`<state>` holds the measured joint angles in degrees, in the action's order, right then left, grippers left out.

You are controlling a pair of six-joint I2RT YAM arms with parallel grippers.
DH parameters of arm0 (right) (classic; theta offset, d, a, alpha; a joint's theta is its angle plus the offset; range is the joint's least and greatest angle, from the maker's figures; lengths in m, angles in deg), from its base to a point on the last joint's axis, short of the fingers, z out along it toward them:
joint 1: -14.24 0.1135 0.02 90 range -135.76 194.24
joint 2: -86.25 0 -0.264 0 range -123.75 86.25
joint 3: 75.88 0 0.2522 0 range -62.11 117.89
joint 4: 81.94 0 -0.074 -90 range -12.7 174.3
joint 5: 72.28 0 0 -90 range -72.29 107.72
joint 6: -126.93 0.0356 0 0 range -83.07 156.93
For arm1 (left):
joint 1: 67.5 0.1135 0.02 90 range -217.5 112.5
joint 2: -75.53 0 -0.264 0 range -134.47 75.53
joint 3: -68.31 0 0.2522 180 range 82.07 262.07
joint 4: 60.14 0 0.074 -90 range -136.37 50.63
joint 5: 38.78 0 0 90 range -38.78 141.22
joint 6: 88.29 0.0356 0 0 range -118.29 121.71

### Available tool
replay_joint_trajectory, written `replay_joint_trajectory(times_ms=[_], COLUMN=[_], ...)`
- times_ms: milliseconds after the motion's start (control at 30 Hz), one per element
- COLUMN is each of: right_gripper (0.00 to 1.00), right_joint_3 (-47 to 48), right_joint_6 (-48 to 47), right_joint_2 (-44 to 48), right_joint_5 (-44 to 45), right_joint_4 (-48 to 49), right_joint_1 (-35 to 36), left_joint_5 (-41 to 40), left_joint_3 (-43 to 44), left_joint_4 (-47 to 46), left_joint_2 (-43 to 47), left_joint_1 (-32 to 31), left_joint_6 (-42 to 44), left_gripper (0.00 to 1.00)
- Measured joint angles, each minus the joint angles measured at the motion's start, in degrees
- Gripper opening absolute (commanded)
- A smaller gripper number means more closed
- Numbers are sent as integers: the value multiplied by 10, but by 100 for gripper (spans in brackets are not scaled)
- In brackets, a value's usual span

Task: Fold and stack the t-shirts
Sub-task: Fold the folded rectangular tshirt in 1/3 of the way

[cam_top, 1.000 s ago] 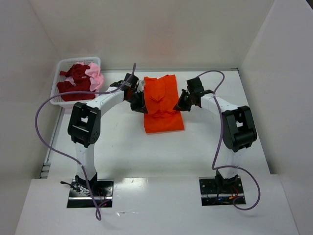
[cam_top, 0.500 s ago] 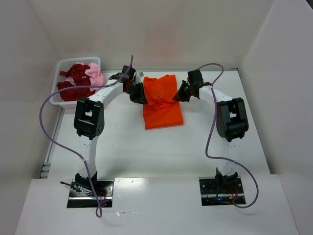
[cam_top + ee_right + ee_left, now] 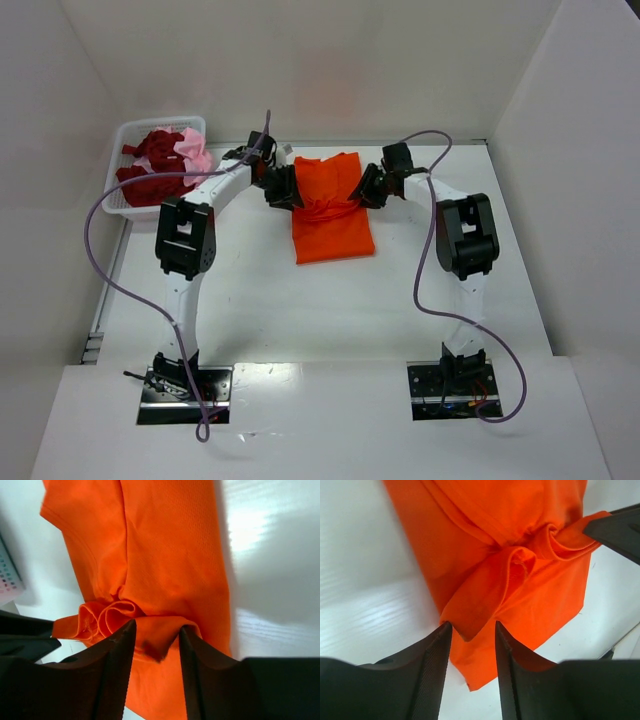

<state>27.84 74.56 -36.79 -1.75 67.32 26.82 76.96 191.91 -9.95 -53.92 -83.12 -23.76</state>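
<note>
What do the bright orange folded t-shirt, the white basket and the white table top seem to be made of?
The bright orange folded t-shirt looks like soft matt knit cloth: fine grainy texture, limp rolled folds. The white basket is probably plastic: stiff open mesh walls. The white table top is hard and smooth, slightly glossy, as it reflects light; its material is unclear.

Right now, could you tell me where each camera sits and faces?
Top: fixed overhead behind the bases, looking down on the table; shows left arm, right arm, orange shirt, basket.
Left wrist: on the left arm, looking past its parted jaws at the shirt's bunched fold.
Right wrist: on the right arm, past its parted jaws, same fold from the opposite side.
Shared: wrist views both show that fold and the other arm's jaws.
</note>
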Motion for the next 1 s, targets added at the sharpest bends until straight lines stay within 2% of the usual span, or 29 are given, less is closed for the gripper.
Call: replay_joint_trajectory(times_ms=[67, 200, 233, 567, 633, 667, 767, 867, 1000], right_gripper=[48, 51, 51, 51, 51, 51, 54, 44, 20], right_joint_3=[2, 8, 10, 44, 28, 15, -40, -103, -147], right_joint_6=[2, 5, 5, -2, -13, -20, -52, -81, -103], right_joint_2=[0, 0, 0, 7, 24, 36, 91, 152, 192], right_joint_5=[-4, -11, -11, -11, -11, -12, -19, -23, -29], right_joint_4=[9, 19, 22, 36, 39, 41, 50, 70, 89], right_joint_1=[-4, -19, -23, -38, -38, -38, -38, -38, -38], left_joint_5=[-2, -10, -12, -27, -27, -25, -19, -9, 21], left_joint_3=[0, 1, 2, 5, -22, -40, -115, -175, -222], left_joint_4=[-5, -15, -16, -28, -35, -38, -57, -71, -104], left_joint_2=[0, 0, 0, 3, 19, 33, 87, 136, 167], left_joint_1=[9, 30, 34, 51, 51, 51, 47, 41, 33], left_joint_6=[-3, -4, -5, -1, 2, 3, 16, 21, 26], left_gripper=[56, 63, 67, 80, 83, 89, 90, 90, 84])
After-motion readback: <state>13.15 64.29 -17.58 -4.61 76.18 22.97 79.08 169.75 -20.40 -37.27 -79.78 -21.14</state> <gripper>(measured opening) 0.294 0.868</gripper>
